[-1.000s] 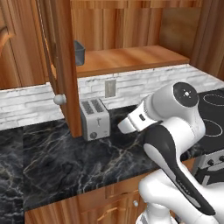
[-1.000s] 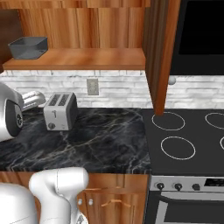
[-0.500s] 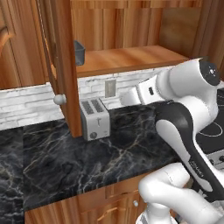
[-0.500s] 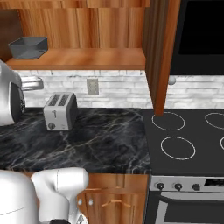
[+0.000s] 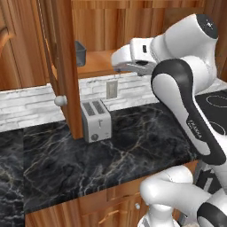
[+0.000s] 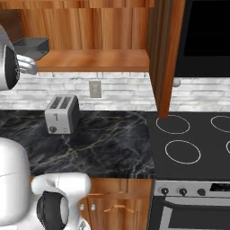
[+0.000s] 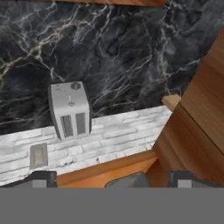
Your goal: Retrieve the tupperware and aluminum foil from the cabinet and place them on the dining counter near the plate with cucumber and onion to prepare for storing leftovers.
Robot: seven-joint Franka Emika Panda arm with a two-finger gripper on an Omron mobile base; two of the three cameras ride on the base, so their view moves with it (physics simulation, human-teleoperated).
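Left base view, left to right: cabinet (image 5: 62,66) door ajar at upper left, round knob (image 5: 60,100) at its edge; tupperware (image 5: 80,51) on the wooden shelf (image 5: 99,62) just behind the door; silver toaster (image 5: 95,119) on the black marble desk (image 5: 111,155) below; wall outlet (image 5: 111,89) on white brick; claw (image 5: 116,66) at upper centre, level with the shelf edge. Hand view: fingertips (image 7: 41,178) at bottom corners, well apart, claw released, grasping nothing. Right base view: tupperware at upper left, stove (image 6: 193,143) at right.

Silver toaster (image 5: 95,120) on black marble worktop (image 5: 115,155), wall outlet (image 6: 95,89), stovetop (image 6: 191,139) alongside
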